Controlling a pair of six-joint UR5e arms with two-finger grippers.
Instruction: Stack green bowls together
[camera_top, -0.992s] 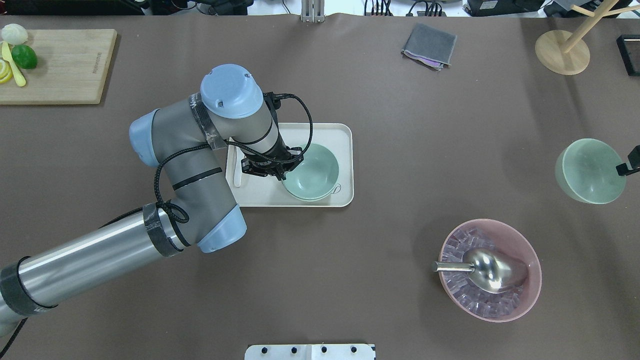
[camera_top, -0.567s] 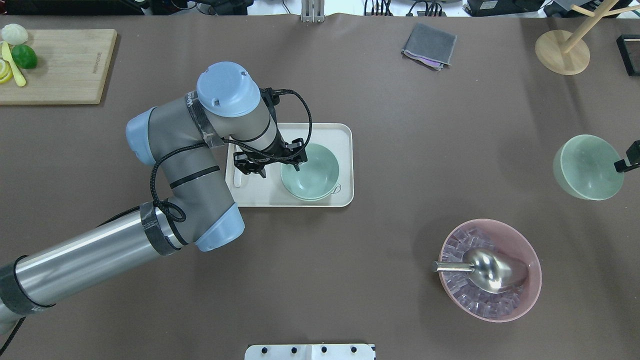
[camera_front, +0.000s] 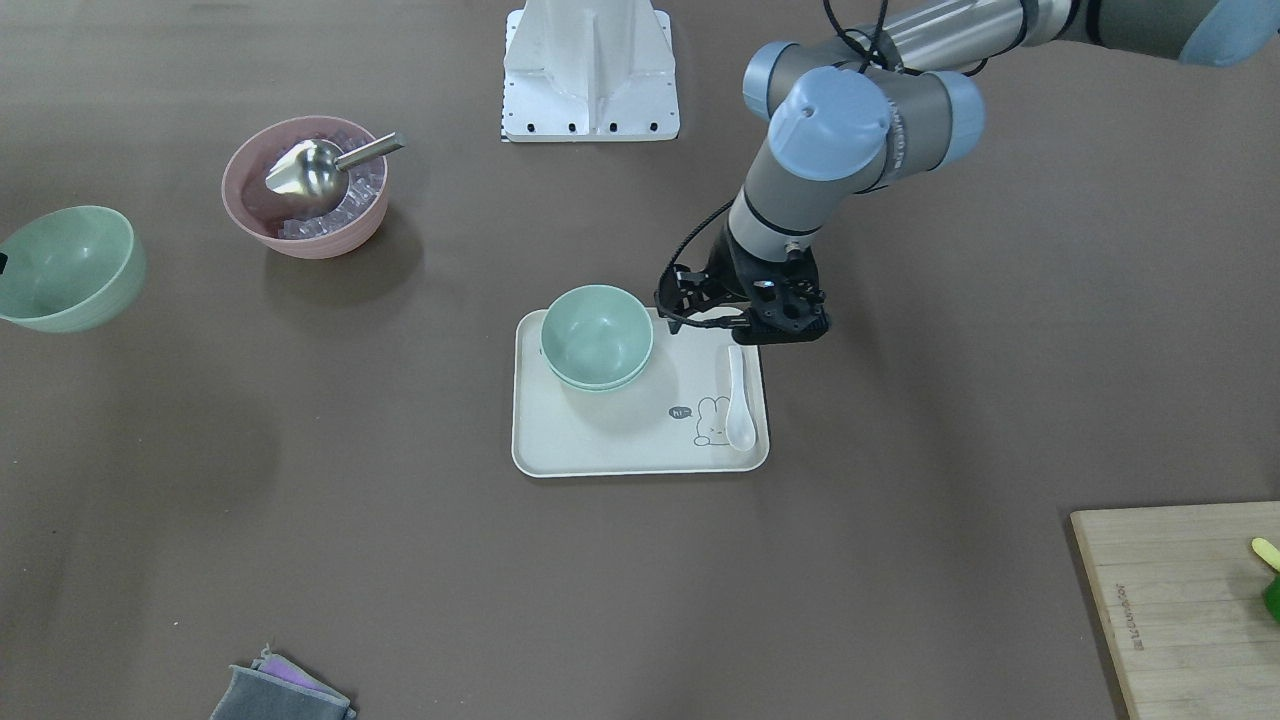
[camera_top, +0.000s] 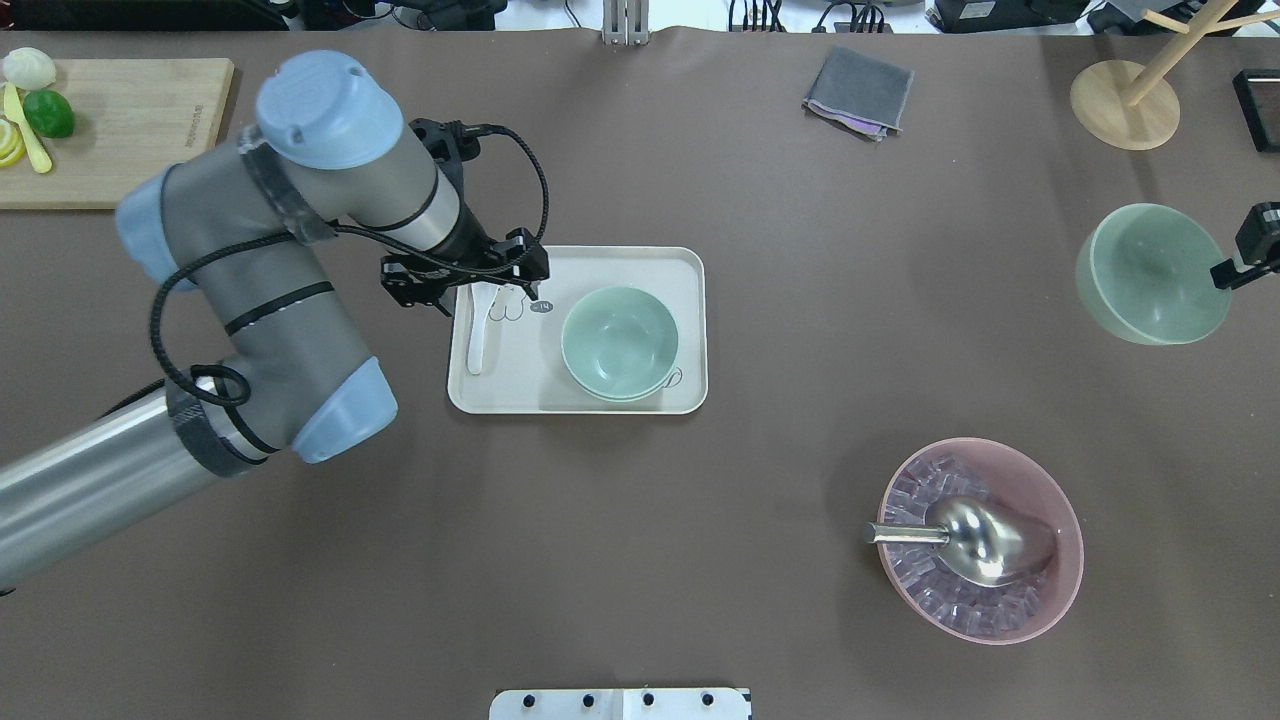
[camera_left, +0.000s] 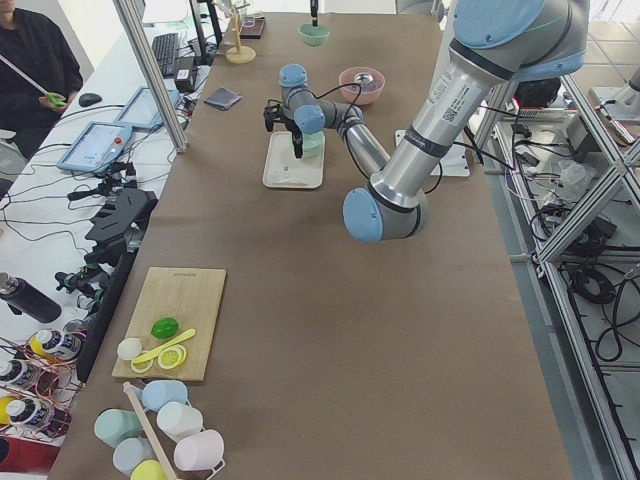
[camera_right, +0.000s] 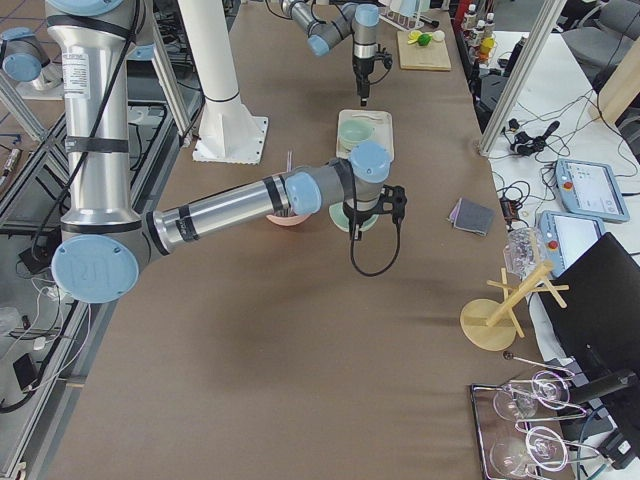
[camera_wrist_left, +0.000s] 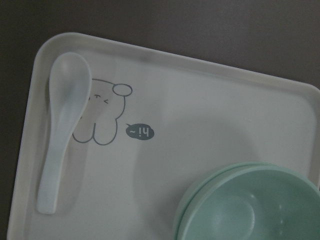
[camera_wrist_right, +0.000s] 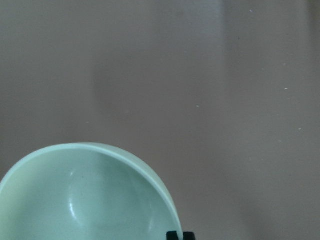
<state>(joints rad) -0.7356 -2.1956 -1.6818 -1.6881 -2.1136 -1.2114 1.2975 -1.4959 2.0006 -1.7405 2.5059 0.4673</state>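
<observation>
STEP IN HAND (judged): carry held bowl to stack, seat on top.

- Right end effector (camera_top: 1238, 268): clenched on rim of third green bowl (camera_top: 1150, 275); bowl hangs tilted beside fingers, apparently off worktop (camera_top: 800, 520).
- Nested green bowl pair (camera_top: 620, 342): on tray (camera_top: 690, 398), well apart from right end effector, just beside left end effector (camera_top: 487, 295).
- Left end effector: released, empty, above spoon (camera_top: 476, 340).
- Advice: clear left arm first. Level bowl, centre over pair, lower until rims nest, then release.
</observation>
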